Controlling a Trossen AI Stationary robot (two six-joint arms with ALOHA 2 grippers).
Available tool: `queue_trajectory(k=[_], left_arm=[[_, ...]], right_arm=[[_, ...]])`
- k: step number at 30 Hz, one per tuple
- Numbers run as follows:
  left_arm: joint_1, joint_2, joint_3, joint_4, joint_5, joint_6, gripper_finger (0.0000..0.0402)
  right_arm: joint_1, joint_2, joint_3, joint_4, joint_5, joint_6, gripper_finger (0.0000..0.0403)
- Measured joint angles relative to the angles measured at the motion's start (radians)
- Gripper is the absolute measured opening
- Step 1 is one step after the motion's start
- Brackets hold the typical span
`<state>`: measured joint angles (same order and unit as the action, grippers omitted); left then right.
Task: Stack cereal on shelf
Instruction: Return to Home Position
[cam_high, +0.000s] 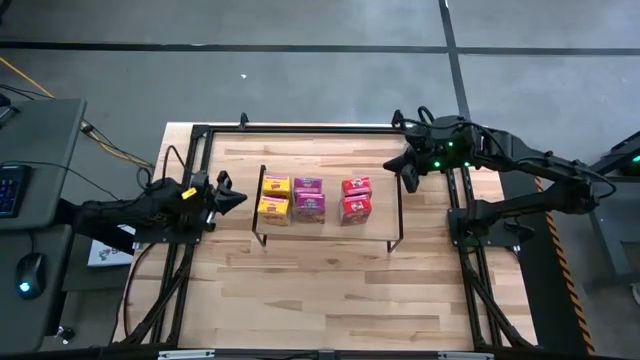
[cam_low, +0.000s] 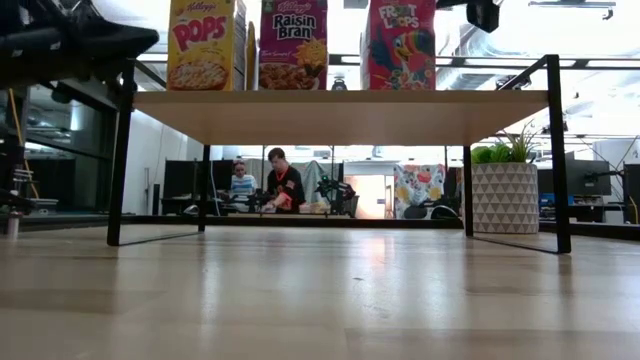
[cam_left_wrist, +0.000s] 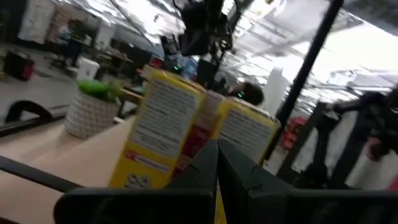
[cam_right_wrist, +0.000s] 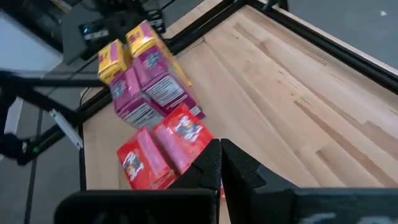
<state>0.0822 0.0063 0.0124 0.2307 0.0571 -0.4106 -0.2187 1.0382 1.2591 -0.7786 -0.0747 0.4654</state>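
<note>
**A:** How far open is the left gripper (cam_high: 240, 198)?

**B:** Not at all. Its fingers (cam_left_wrist: 202, 171) are pressed together into a point, with nothing between them.

**A:** Does it touch anything?

**B:** No. It hangs just off the end of the shelf (cam_high: 330, 235). The yellow boxes (cam_high: 276, 186) are straight ahead of its tips, near but apart from them.

**A:** And past the yellow ones?

**B:** Farther from that gripper come the magenta boxes (cam_high: 309, 187), then the red boxes (cam_high: 356, 187). All six stand upright on the shelf top, two of each colour, one behind the other.

**A:** What about the right gripper (cam_high: 408, 176)?

**B:** Its fingers (cam_right_wrist: 208, 165) are closed too, with only a thin seam between them and nothing held. It is at the other end of the shelf, raised over the table (cam_high: 330, 300).

**A:** What is nearest to it?

**B:** The red boxes lie just past its tips, without contact. The magenta pair is behind them and the yellow pair is farthest from it.
</note>
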Motion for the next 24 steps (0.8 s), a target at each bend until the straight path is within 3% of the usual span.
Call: queue_trajectory(k=[7,12,15,19,24], left_arm=[[0.0,0.0,0.0,-0.032,0.036,-0.049,0.0001],[0.0,0.0,0.0,-0.032,0.035,-0.049,0.0001],[0.0,0.0,0.0,-0.032,0.034,-0.049,0.0001],[0.0,0.0,0.0,-0.032,0.034,-0.05,0.0001],[0.0,0.0,0.0,-0.032,0.033,-0.05,0.0001]], right_arm=[[0.023,-0.027,0.0,-0.009,-0.026,-0.134,0.0],[0.023,-0.136,-0.063,0.01,-0.05,-0.212,0.0],[0.023,-0.269,-0.223,0.129,-0.078,-0.167,0.0],[0.035,-0.455,-0.518,0.43,-0.144,-0.065,0.0],[0.058,-0.646,-0.836,0.741,-0.133,-0.059,0.0]])
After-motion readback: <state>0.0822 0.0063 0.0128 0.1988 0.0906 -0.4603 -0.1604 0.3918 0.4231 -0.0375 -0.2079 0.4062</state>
